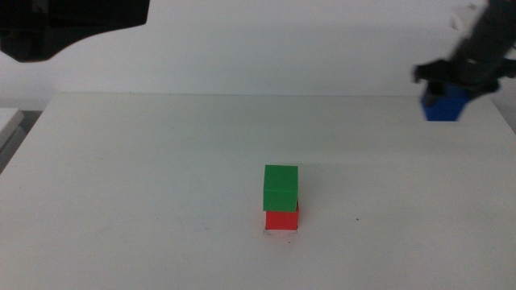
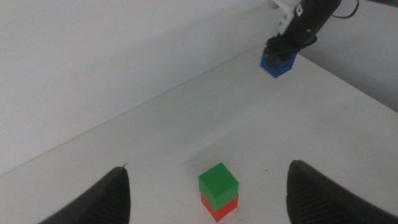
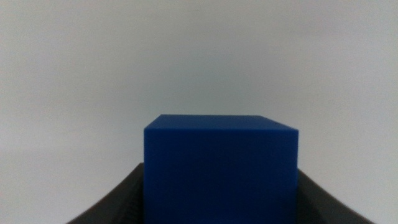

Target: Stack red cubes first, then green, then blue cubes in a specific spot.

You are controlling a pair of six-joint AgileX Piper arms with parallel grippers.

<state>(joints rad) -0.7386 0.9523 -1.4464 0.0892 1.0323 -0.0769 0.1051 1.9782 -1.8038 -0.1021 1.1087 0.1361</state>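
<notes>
**Ana:** Middle view first: what sits on the worktop (image 1: 121, 177)?

**Ben:** The green cube (image 1: 280, 187) rests on the red cube (image 1: 281, 220), near the centre and a little toward the front. Green sits slightly skewed on red. A tiny dark tick (image 1: 359, 219) shows on the white surface to the right of the pair. I cannot make out any mark under the stack.

**Ana:** And the blue one?

**Ben:** The blue cube (image 1: 444, 104) is up in the air at the far right, held by the right gripper (image 1: 451, 84), well apart from the stack. The picture is blurred there. A dark shape fills the top left corner, but I cannot tell what part of the left arm it is.

**Ana:** Left wrist view?

**Ben:** The left gripper (image 2: 205, 193) hangs above the worktop with its fingers (image 2: 99, 199) wide apart and nothing between them. The green-on-red stack lies in the gap below them. Farther off, the right gripper carries the blue cube (image 2: 278, 62) clear of the worktop.

**Ana:** Right wrist view?

**Ben:** The blue cube (image 3: 221, 168) fills the lower middle, clamped between the right gripper's fingers (image 3: 112, 202), which press on its two sides. Behind it only plain pale grey shows.
</notes>
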